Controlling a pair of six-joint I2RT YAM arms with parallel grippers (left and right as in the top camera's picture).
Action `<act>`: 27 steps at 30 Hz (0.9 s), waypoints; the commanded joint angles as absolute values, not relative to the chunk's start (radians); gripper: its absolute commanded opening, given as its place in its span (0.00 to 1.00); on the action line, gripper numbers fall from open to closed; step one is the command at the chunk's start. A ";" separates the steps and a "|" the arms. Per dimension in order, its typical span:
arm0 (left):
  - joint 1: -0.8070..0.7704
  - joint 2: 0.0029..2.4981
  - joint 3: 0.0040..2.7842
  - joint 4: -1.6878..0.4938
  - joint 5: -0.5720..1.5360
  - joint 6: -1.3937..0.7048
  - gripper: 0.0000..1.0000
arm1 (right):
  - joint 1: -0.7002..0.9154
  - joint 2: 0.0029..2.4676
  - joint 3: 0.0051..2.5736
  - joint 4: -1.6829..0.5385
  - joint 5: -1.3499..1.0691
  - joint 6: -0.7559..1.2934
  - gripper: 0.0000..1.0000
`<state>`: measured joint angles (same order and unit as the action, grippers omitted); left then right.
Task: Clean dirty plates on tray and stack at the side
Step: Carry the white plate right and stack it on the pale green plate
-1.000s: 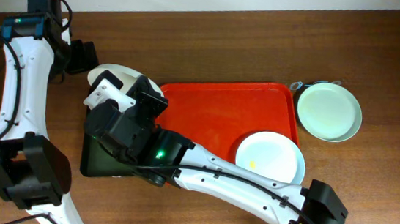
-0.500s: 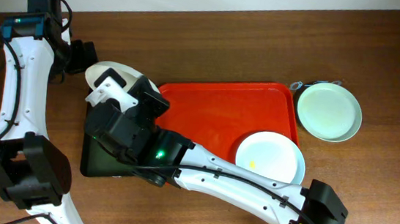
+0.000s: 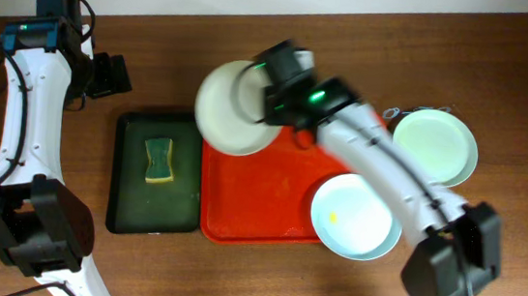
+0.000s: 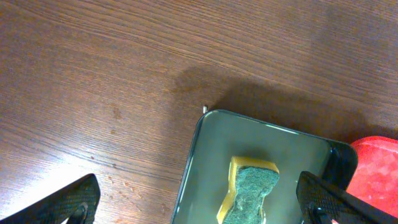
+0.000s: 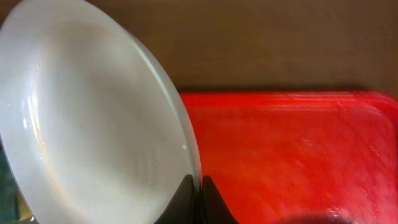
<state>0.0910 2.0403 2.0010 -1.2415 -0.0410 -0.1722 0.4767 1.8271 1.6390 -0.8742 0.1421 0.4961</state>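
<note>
Swung away from the green tray (image 3: 132,203), which it lay across a second ago, the right arm (image 3: 379,164) now reaches over the red tray (image 3: 259,196) toward 11 o'clock, and the white plate (image 3: 229,111) it carried has travelled with it. The right pincer (image 3: 267,98) is clamped tight on that plate's rim; the wrist view shows the plate tilted, its broad face in view, with the dark fingertips pinching its lower edge. Seen from overhead the plate is blurred and hides the red tray's 11 o'clock corner, overlapping the seam between the two trays. With the arm gone, the green tray lies uncovered at 9 o'clock of the red one, touching or just beside it, and a green-and-yellow sponge (image 3: 158,160) rests in its upper half. A second plate (image 3: 356,217) sits in the red tray's 4 o'clock corner, its rim overhanging the tray edge, with a small yellow smear (image 3: 334,216) on its left side; the right arm passes just above its 1 o'clock edge. A third, pale mint plate (image 3: 434,147) rests on the desk (image 3: 508,240) just off the tray's 2 o'clock corner, partly crossed by the arm. The left pincer (image 3: 111,73) hangs with its fingers spread wide and empty, over bare desk at 11 o'clock of the green tray, well apart from every plate.
</note>
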 commanded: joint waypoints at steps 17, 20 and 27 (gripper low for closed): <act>0.090 2.036 2.021 -1.242 -0.045 -0.170 0.99 | -0.661 1.761 1.408 -1.102 -0.038 0.480 0.04; 0.090 2.036 2.021 -1.242 -0.044 -0.170 0.99 | -0.666 1.762 1.288 -0.944 -0.081 0.479 0.04; 0.090 2.036 2.021 -1.243 -0.045 -0.170 0.99 | -0.590 1.762 1.254 -0.884 -0.100 0.479 0.04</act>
